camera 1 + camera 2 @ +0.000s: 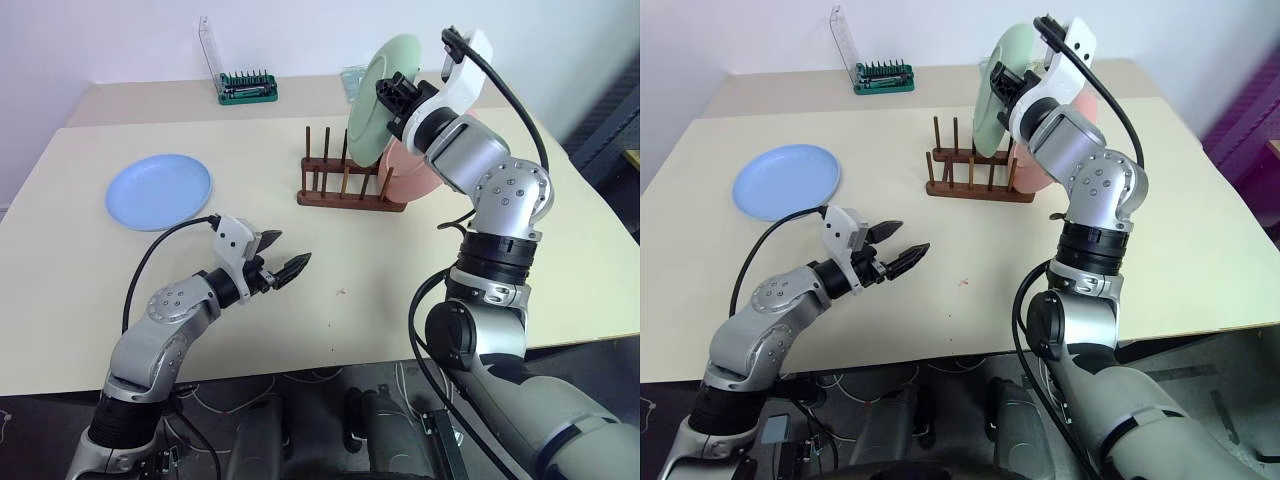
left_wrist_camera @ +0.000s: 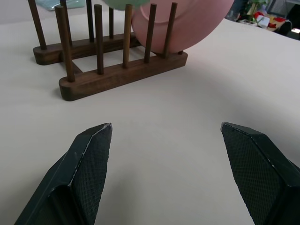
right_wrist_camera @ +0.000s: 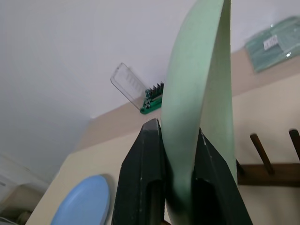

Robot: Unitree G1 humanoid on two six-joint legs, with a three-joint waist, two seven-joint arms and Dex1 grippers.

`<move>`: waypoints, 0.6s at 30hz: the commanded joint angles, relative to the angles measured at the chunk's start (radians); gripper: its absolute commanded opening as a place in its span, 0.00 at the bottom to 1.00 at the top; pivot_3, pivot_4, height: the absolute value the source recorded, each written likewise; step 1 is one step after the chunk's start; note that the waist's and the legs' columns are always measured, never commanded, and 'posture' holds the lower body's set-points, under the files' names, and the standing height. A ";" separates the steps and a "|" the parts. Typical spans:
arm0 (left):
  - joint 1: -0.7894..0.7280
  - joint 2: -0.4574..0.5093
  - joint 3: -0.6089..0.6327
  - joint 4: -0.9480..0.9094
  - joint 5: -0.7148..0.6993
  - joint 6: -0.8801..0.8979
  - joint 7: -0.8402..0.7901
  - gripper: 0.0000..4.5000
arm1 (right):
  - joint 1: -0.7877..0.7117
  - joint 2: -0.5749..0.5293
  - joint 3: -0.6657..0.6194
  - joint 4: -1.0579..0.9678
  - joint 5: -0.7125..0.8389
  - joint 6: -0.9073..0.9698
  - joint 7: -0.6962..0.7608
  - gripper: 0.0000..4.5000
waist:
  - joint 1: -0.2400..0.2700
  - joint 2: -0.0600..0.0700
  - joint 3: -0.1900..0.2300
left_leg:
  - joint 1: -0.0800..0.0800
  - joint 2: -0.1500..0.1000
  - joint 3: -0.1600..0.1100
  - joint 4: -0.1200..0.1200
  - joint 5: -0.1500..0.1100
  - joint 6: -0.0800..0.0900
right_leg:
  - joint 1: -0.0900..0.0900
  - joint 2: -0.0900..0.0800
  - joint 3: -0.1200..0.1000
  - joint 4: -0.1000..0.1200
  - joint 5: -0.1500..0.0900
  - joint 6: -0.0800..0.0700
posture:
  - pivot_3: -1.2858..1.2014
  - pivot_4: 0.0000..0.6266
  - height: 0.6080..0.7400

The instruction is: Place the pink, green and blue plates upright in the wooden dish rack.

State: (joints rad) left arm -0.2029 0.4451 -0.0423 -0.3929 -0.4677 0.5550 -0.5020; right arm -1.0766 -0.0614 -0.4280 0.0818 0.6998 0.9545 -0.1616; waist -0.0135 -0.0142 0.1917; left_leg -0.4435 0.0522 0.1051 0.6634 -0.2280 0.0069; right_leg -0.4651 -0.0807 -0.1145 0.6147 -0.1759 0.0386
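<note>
one of three is done: the round salmon-pink plate (image 1: 412,172) stands upright between the pegs at the three o'clock end of the small dark wooden dish rack (image 1: 349,194). the pale mint-green plate (image 1: 383,88) is on edge, raised just above the rack toward its three o'clock end, its rim clenched between the fingers of the right gripper (image 3: 180,154); it is not yet seated, as far as i can judge. the flat light-blue plate (image 1: 159,190) lies untouched on the cream table (image 1: 400,280), well apart at the rack's nine o'clock. the left gripper (image 1: 279,257) hovers released, grasping nothing.
</note>
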 commanded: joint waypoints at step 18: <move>0.000 -0.014 0.021 -0.045 0.005 -0.003 0.007 0.86 | -0.038 -0.095 0.189 0.076 -0.184 -0.201 0.153 0.84 | 0.000 0.000 0.000 | 0.000 0.000 0.000 0.000 0.000 0.000 | 0.000 0.000 0.000 0.000 -0.002 0.004 | 0.52 0.24 0.92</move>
State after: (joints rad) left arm -0.2007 0.4324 -0.0282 -0.3984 -0.4654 0.5616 -0.4936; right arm -1.0780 -0.1367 -0.2623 0.2120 0.5388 0.7945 -0.0404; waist -0.0134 -0.0140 0.1918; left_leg -0.4438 0.0522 0.1047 0.6633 -0.2280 0.0070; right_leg -0.4652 -0.0807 -0.1145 0.6145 -0.1781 0.0422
